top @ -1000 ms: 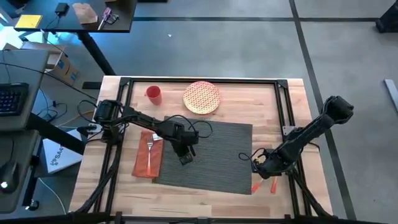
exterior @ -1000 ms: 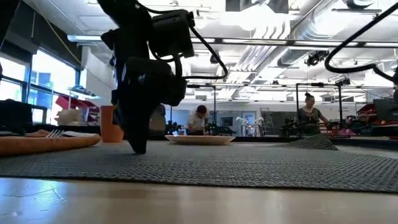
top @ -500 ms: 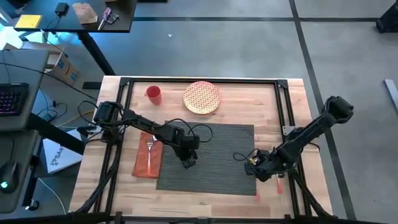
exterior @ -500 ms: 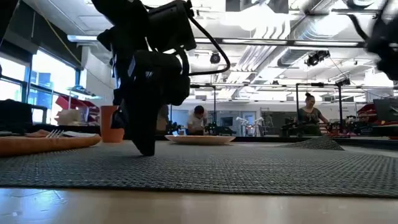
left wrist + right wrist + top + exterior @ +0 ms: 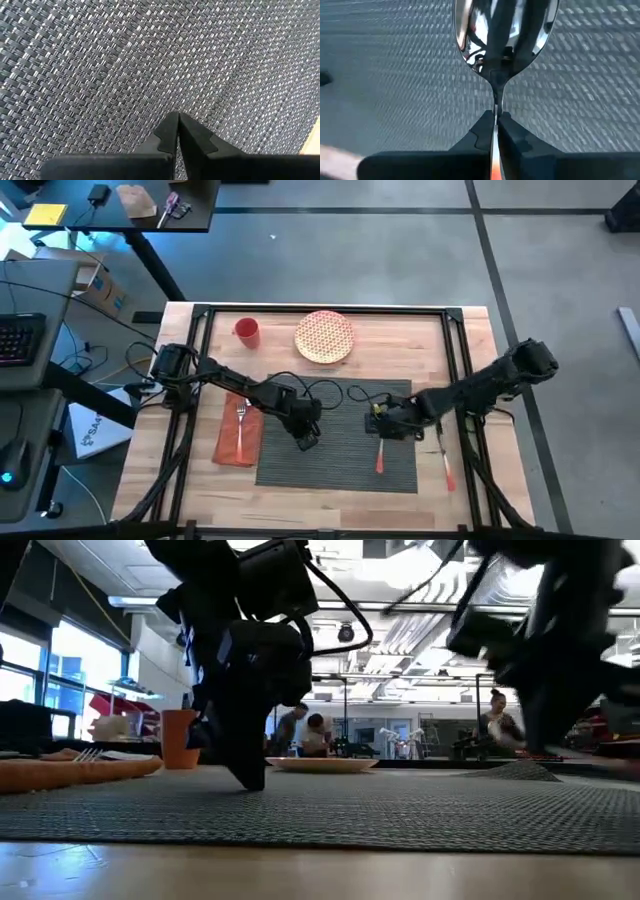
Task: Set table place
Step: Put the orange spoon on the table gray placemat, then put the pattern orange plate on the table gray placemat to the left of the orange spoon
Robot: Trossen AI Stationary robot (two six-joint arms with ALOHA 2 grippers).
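The dark grey woven placemat (image 5: pixel 340 470) lies mostly flat, its far right corner humped up, in the middle of the wooden table (image 5: pixel 470 330). My left gripper (image 5: pixel 305 440) stands shut on the mat's left part. My right gripper (image 5: pixel 380 423) hangs over the mat's right part, shut on a spoon (image 5: pixel 505 30) with a shiny bowl and an orange handle (image 5: pixel 380 461). A second orange-handled utensil (image 5: pixel 445 470) lies on the bare table right of the mat. Left of the mat, a fork (image 5: pixel 241 420) rests on an orange napkin (image 5: pixel 232 442). My left gripper presses its shut fingertips (image 5: pixel 177 120) down on the placemat's top face, slanting from above. The mat lies flat under them (image 5: pixel 250 780). My right gripper pinches the spoon's thin neck (image 5: pixel 495 100) between its two fingers, just behind the bowl. The bowl sticks out ahead of the fingertips and the orange handle runs back toward the table's near edge, over the mat.
A red cup (image 5: pixel 247 331) and a patterned plate (image 5: pixel 324 336) stand at the table's far side. A black bar frame (image 5: pixel 455 350) runs around the work area. People show in the room beyond (image 5: pixel 497 720).
My right gripper has gone from the table's right side toward the left, carrying the spoon over the placemat; the other utensil stayed behind on the table. My left gripper, pressing on the mat, has shifted right, and the mat has slid rightward and turned square with the table.
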